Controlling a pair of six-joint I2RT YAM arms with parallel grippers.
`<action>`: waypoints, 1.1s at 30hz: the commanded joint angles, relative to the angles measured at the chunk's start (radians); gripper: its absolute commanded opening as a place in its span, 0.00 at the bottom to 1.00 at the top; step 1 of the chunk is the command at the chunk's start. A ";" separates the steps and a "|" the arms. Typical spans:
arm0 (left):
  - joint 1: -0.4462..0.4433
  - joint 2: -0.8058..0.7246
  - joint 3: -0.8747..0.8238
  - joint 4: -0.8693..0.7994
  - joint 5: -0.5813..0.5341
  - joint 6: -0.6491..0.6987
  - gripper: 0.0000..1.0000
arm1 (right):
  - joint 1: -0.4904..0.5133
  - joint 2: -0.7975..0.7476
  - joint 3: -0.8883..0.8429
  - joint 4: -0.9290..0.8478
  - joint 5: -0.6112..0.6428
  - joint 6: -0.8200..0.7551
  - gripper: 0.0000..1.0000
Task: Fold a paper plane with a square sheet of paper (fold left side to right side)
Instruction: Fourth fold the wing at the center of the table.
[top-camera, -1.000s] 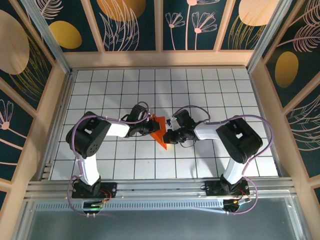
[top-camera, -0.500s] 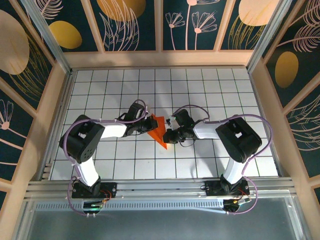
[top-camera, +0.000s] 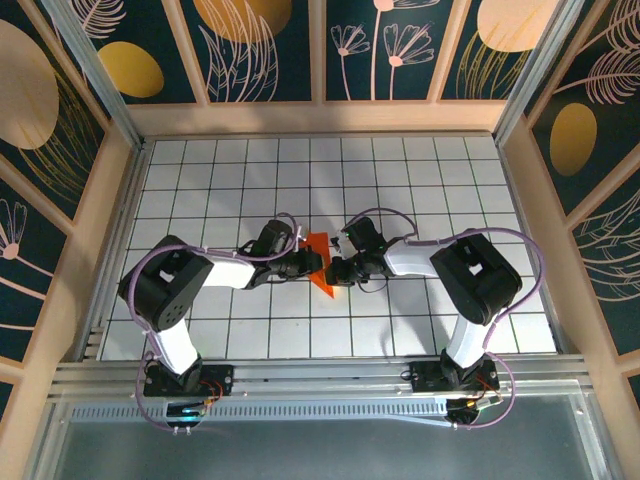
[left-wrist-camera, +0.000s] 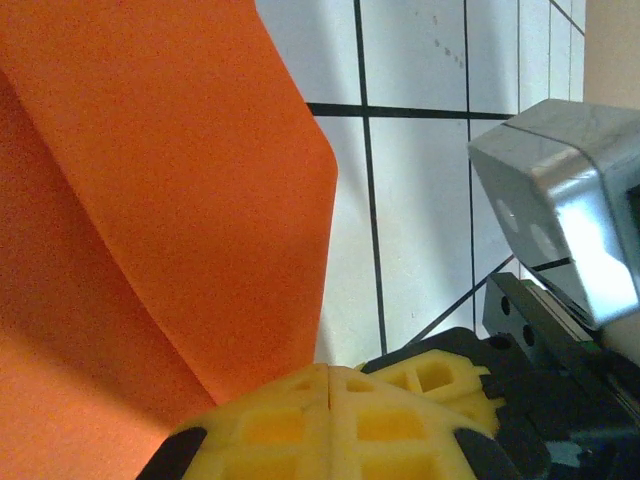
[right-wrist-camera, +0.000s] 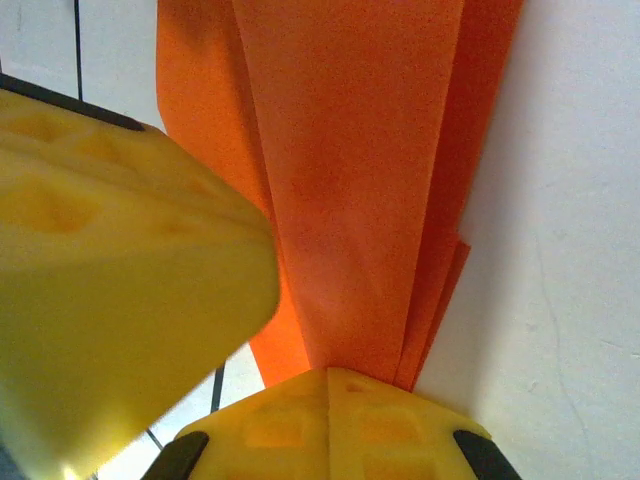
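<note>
left hand (top-camera: 311, 262) | shut and empty, moving over paper plane (top-camera: 321, 281) | right hand (top-camera: 337, 270) clamped on it

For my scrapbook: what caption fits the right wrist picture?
Right tool pinches the folded orange paper, creased layers fanning over the white table.

No legible text, labels, brands, numbers or signs anywhere.
</note>
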 joint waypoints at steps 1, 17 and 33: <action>-0.001 0.024 0.005 0.047 0.004 -0.020 0.00 | 0.001 0.076 -0.026 -0.120 0.200 -0.029 0.00; 0.001 0.100 0.091 -0.129 -0.132 0.049 0.00 | 0.017 0.110 0.002 -0.192 0.270 -0.062 0.00; 0.084 0.146 0.187 -0.183 -0.145 0.104 0.00 | 0.019 0.120 -0.013 -0.197 0.268 -0.072 0.00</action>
